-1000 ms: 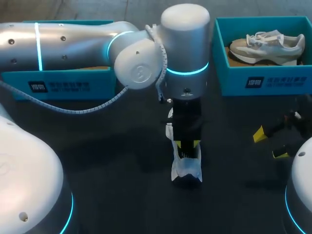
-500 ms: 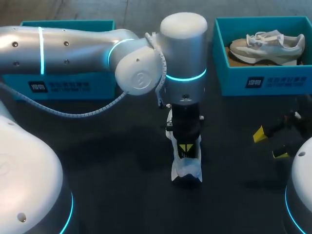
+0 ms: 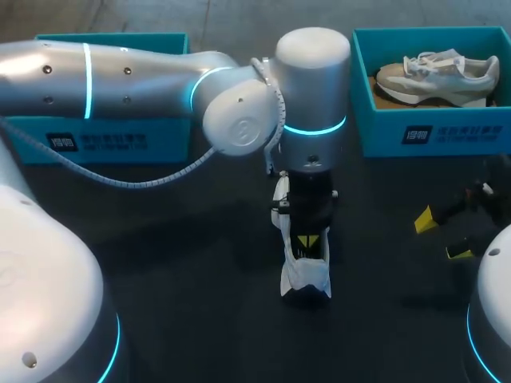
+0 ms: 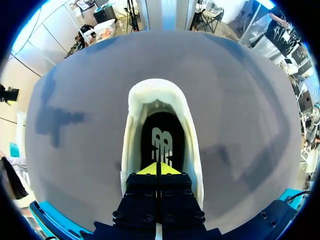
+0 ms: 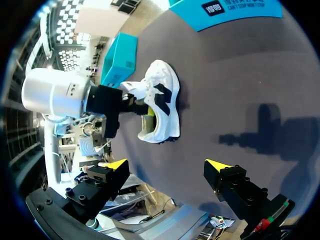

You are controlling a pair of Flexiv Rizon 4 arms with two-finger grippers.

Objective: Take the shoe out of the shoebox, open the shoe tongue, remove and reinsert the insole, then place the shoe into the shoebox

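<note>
I am resting my closed left gripper (image 4: 159, 169) inside the white shoe (image 4: 159, 92); my right gripper (image 5: 167, 164) is hanging open.

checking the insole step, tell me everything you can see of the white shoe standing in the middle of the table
The white shoe stands upright on its sole on the dark table. Its upper is white with a dark emblem on the side, and the collar looks pale and padded. A dark insole with a light emblem lies inside. The left gripper, fingers together, is down in the shoe's opening from above. Whether it pinches the insole cannot be told.
</note>
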